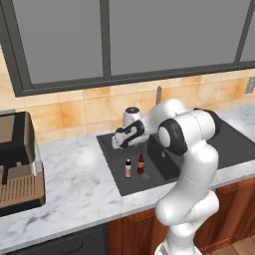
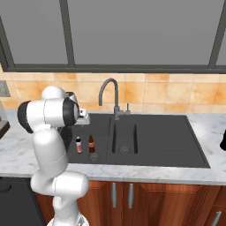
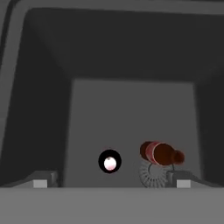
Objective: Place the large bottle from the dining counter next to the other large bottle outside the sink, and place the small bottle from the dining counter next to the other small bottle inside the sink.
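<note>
Item: small bottle [image 1: 128, 169], pale orange-pink with dark cap, standing upright on the floor of the sink [image 1: 112, 172], just beside the other small bottle [image 1: 141, 163], near the drain. Gripper [image 1: 117, 141] directly above the sink, jaws spread wide, pinching nothing. Handling advice: lift straight up out of the sink, keeping fingertips off both caps, so neither bottle tips.

Looked straight down into a dark sink basin [image 3: 131, 109]. Saw the small bottle [image 3: 110, 162] end-on at lower centre, dark cap ringing a pale spot. Just right of it, the brown bottle [image 3: 161, 153], red-labelled, beside the round drain [image 3: 153, 174]. Fingertips [image 3: 40, 180] spread wide at the bottom corners.
</note>
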Available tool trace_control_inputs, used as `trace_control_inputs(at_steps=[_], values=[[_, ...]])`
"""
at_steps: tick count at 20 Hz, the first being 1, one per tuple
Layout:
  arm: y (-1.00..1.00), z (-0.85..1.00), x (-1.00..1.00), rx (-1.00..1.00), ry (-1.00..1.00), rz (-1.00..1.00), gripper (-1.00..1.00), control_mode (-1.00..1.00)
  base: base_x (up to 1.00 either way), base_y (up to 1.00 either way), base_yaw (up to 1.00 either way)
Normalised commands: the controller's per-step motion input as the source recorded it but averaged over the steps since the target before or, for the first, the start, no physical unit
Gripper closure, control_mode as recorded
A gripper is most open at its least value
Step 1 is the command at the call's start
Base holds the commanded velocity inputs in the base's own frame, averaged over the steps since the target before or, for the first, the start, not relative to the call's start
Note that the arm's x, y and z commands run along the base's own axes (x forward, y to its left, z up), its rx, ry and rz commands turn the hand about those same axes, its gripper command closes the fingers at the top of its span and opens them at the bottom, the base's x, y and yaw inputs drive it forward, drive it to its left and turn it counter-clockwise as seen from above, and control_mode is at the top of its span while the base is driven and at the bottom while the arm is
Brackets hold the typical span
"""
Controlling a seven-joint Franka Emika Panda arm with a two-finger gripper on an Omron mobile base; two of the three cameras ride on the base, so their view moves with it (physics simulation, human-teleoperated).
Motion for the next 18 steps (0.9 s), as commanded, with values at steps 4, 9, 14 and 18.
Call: trace_control_inputs(at_steps=[4,9,14,18], values=[[0.00,0.73,0.00,0.00,-0.08,0.00,-1.00,-1.00,0.00,0.00,0.00],[0.00,0.63,-0.10,0.00,-0.07,0.00,-1.00,-1.00,0.00,0.00,0.00],[0.02,0.52,-0.49,0.00,-0.14,0.02,-1.00,-1.00,0.00,0.00,0.00],[0.00,0.47,-0.55,0.00,-0.18,0.04,-1.00,-1.00,0.00,0.00,0.00]])
